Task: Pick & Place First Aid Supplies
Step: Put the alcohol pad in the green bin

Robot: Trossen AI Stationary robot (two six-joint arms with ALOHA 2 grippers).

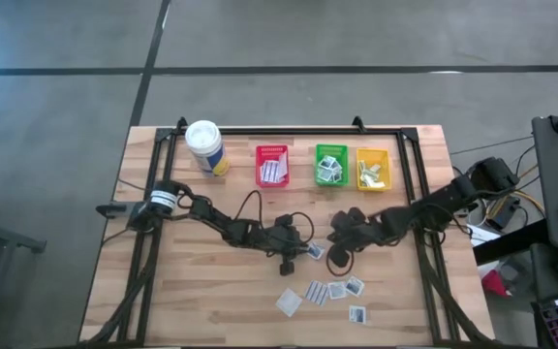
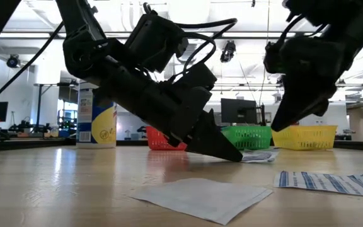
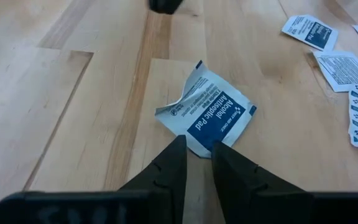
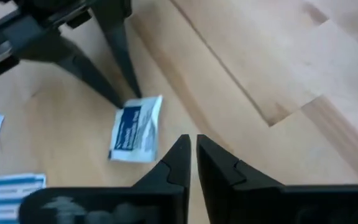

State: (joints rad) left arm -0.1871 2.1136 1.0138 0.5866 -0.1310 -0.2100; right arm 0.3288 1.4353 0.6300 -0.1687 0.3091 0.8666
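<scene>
A white packet with a dark-blue print (image 3: 207, 112) lies flat on the wooden table near its middle (image 1: 315, 251). My left gripper (image 3: 199, 148) slants down at the packet's near edge, open, its fingertips on the table (image 2: 232, 155). My right gripper (image 4: 192, 140) hangs above the table just right of the packet (image 1: 335, 244). Its fingers are almost together, with a thin slit between them and nothing in it. Several more packets (image 1: 337, 289) lie flat nearer the front edge. My left gripper's fingertips (image 3: 219, 152) stand at the packet's near corner (image 3: 197, 144), one on each side of it. They slant down from the table's left. The packet lies flat on the table. Whether the fingers touch it, I cannot tell.
At the back stand a red bin (image 1: 272, 165), a green bin (image 1: 331, 165) and a yellow bin (image 1: 373, 168), each holding packets. A white canister with a yellow label (image 1: 205, 147) stands to their left. A black frame (image 1: 415, 194) runs along the table's edges.
</scene>
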